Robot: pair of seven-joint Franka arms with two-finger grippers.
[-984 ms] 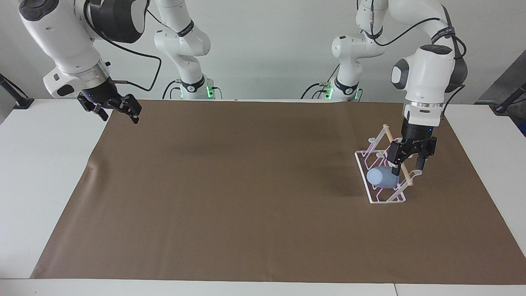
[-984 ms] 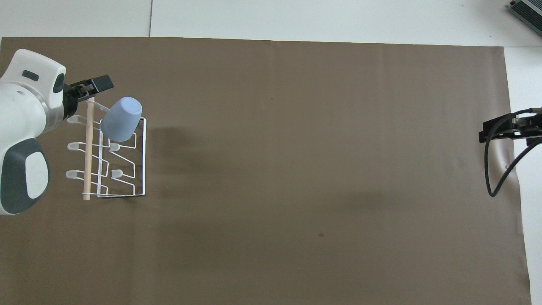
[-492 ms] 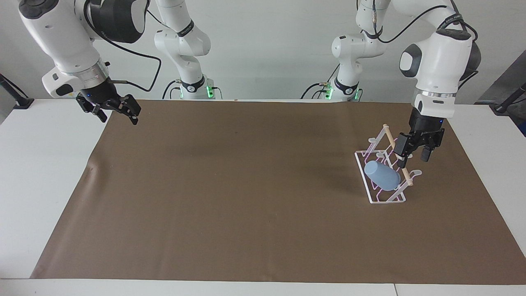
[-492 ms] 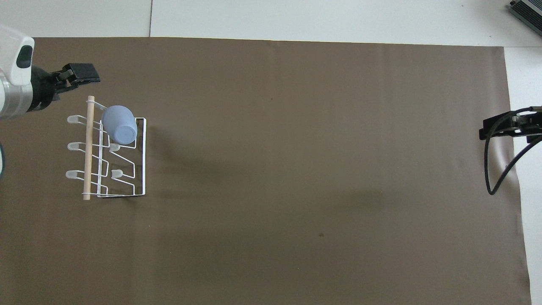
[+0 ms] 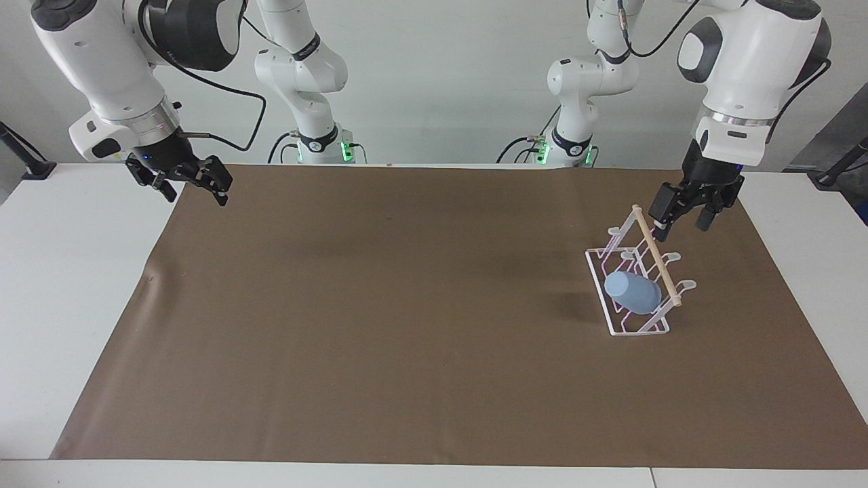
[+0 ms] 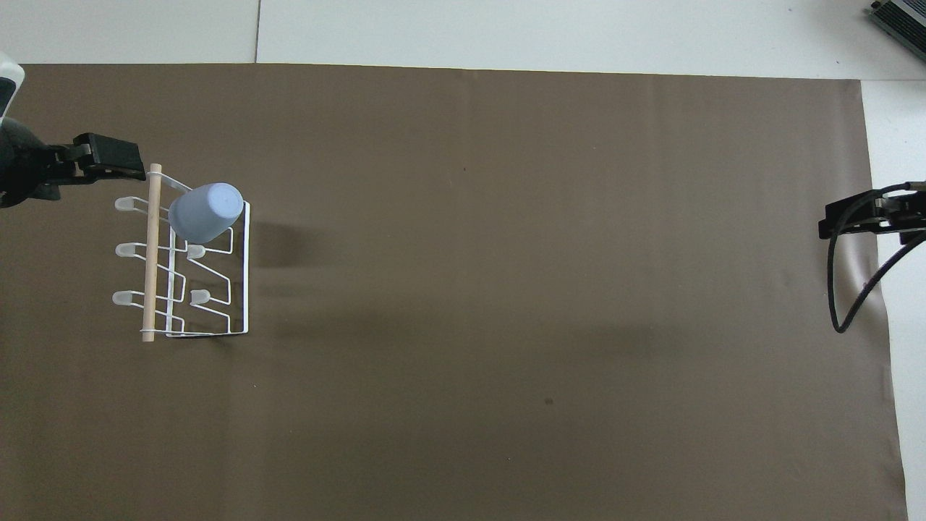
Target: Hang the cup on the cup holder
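The light blue cup (image 5: 632, 293) hangs mouth-down and tilted on a prong of the white wire cup holder (image 5: 637, 333), at the holder's end farthest from the robots; it also shows in the overhead view (image 6: 206, 212). The holder (image 6: 247, 289) stands on the brown mat toward the left arm's end of the table. My left gripper (image 5: 680, 228) is open and empty, raised in the air over the dowel's end farthest from the robots, apart from the cup. In the overhead view, my left gripper (image 6: 101, 155) shows partly at the frame edge. My right gripper (image 5: 195, 193) is open and empty, waiting over the mat's side edge at its own end.
A brown mat (image 5: 407, 305) covers most of the white table (image 5: 74, 285). The right gripper (image 6: 857, 219) and its black cable (image 6: 846, 304) hang over the mat's edge in the overhead view.
My left gripper has let go of the cup, risen and drawn back from the holder toward the robots. The cup stays on the prong, rocking slightly. The right arm has not moved.
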